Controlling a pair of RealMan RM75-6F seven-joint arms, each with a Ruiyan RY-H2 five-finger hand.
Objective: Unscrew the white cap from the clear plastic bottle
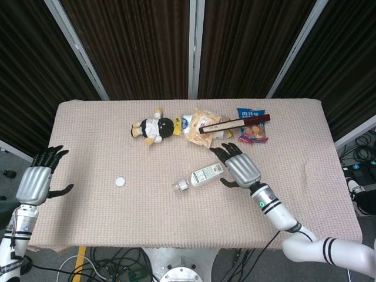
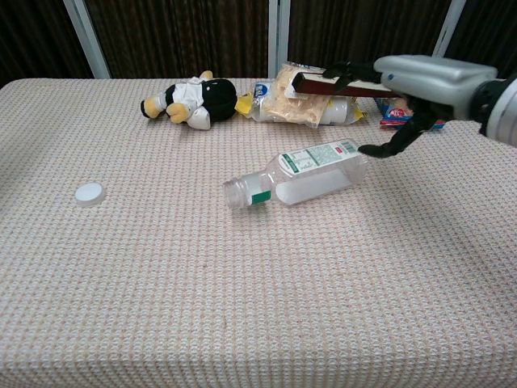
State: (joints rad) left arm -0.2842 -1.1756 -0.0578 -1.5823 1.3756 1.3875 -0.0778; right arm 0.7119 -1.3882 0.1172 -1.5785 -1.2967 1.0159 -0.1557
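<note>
The clear plastic bottle (image 1: 198, 177) (image 2: 296, 173) lies on its side on the table, uncapped, its open neck pointing left and toward the front edge. The white cap (image 1: 120, 182) (image 2: 89, 193) rests alone on the cloth far to the left. My right hand (image 1: 239, 166) (image 2: 420, 81) hovers just right of the bottle's base, fingers spread, holding nothing. My left hand (image 1: 36, 182) is above the table's left edge, fingers apart and empty; the chest view does not show it.
A plush penguin toy (image 1: 154, 128) (image 2: 189, 99), snack bags (image 1: 202, 126) (image 2: 303, 103), a dark box (image 1: 235, 123) and a blue packet (image 1: 251, 124) lie along the far side of the cloth-covered table (image 1: 117, 223).
</note>
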